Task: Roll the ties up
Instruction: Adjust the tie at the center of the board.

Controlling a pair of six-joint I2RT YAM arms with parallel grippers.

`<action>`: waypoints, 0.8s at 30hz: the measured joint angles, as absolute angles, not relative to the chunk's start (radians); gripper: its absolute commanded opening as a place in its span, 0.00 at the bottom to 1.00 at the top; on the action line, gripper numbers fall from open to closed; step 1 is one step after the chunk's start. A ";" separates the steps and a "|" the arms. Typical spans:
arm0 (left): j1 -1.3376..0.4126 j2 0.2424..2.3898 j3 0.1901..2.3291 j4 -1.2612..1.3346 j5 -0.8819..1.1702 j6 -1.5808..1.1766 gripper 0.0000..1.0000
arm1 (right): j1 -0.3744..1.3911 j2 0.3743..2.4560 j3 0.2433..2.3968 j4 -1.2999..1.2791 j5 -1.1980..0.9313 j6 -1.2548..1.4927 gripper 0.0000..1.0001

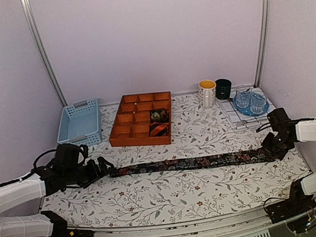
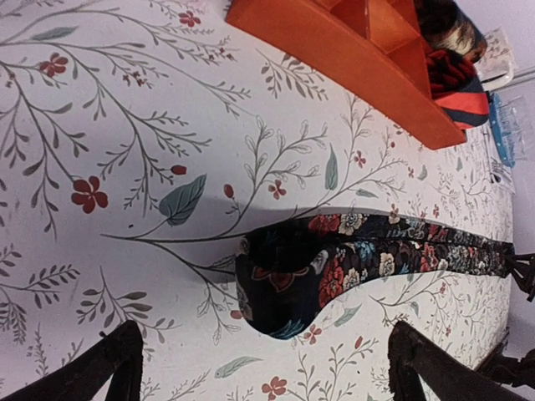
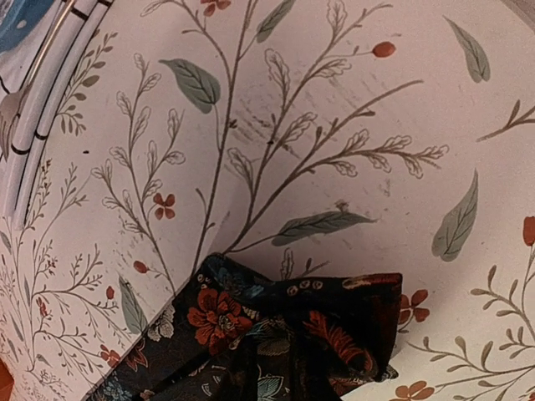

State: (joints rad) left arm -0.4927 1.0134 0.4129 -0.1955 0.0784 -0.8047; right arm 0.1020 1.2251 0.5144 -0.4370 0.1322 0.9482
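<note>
Top view: two rolled ties point(image 1: 159, 116) are stowed in the orange tray point(image 1: 140, 140). A third tie point(image 1: 188, 163) is laid flat along the tabletop point(image 1: 175, 195) between left hand point(image 1: 107, 168) and right hand point(image 1: 270, 148), its rolling judged not yet begun. Left wrist: the fingers point(image 2: 109, 368) are spread wide, the tie's end loose ahead. Right wrist: a bunched end is shown; that hand's grip cannot be told.

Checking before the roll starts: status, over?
Left claw open at one end of tie, not gripping. Right claw pinches other end, fabric bunched. Tie flat, unrolled. Orange tray behind, apart.
</note>
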 measured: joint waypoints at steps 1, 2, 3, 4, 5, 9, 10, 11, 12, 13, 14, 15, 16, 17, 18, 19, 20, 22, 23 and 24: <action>-0.493 1.007 0.407 -0.196 0.072 -0.804 1.00 | 0.094 1.225 0.512 -0.435 0.133 0.951 0.16; -0.493 1.003 0.403 -0.195 0.069 -0.805 1.00 | 0.088 1.224 0.511 -0.435 0.134 0.955 0.18; -0.493 1.000 0.398 -0.193 0.066 -0.805 1.00 | 0.081 1.224 0.510 -0.435 0.136 0.958 0.20; -0.493 0.997 0.395 -0.192 0.064 -0.804 1.00 | 0.077 1.224 0.509 -0.435 0.136 0.963 0.23; -0.493 0.997 0.392 -0.191 0.062 -0.804 1.00 | 0.074 1.223 0.509 -0.435 0.134 0.964 0.27; -0.493 0.996 0.385 -0.182 0.058 -0.798 1.00 | 0.071 1.198 0.513 -0.447 0.117 0.949 0.36; -0.493 0.995 0.383 -0.179 0.058 -0.797 1.00 | 0.071 1.174 0.517 -0.462 0.116 0.941 0.37; -0.493 0.993 0.381 -0.177 0.057 -0.796 1.00 | 0.071 1.148 0.527 -0.480 0.117 0.930 0.37; -0.493 0.992 0.380 -0.176 0.057 -0.796 1.00 | 0.071 1.122 0.543 -0.500 0.120 0.920 0.37; -0.493 0.992 0.379 -0.176 0.057 -0.796 1.00 | 0.071 1.101 0.560 -0.515 0.122 0.911 0.36; -0.493 0.991 0.378 -0.175 0.057 -0.796 1.00 | 0.071 1.074 0.593 -0.536 0.128 0.897 0.35; -0.493 0.989 0.378 -0.175 0.057 -0.796 1.00 | 0.071 1.063 0.608 -0.543 0.131 0.890 0.35; -0.493 0.988 0.378 -0.171 0.057 -0.797 1.00 | 0.071 1.053 0.627 -0.550 0.138 0.879 0.34; -0.493 0.988 0.377 -0.168 0.057 -0.796 1.00 | 0.071 1.048 0.644 -0.554 0.144 0.871 0.32; -0.493 0.989 0.377 -0.162 0.057 -0.797 1.00 | 0.071 1.048 0.653 -0.556 0.147 0.865 0.30; -0.493 0.989 0.377 -0.159 0.057 -0.797 1.00 | 0.070 1.053 0.654 -0.557 0.147 0.857 0.29; -0.493 0.989 0.377 -0.154 0.057 -0.797 1.00 | 0.070 1.063 0.653 -0.562 0.146 0.852 0.28; -0.493 0.992 0.377 -0.146 0.057 -0.797 0.99 | 0.064 1.100 0.648 -0.561 0.133 0.846 0.25; -0.493 0.995 0.377 -0.140 0.058 -0.797 0.99 | 0.057 1.124 0.639 -0.557 0.120 0.844 0.25; -0.493 0.999 0.376 -0.137 0.060 -0.797 0.99 | 0.050 1.141 0.628 -0.552 0.110 0.844 0.23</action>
State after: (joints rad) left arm -0.4927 0.9985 0.3763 -0.1371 0.0597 -0.7971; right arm 0.0502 1.1408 0.6277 -0.5522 0.1097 0.8444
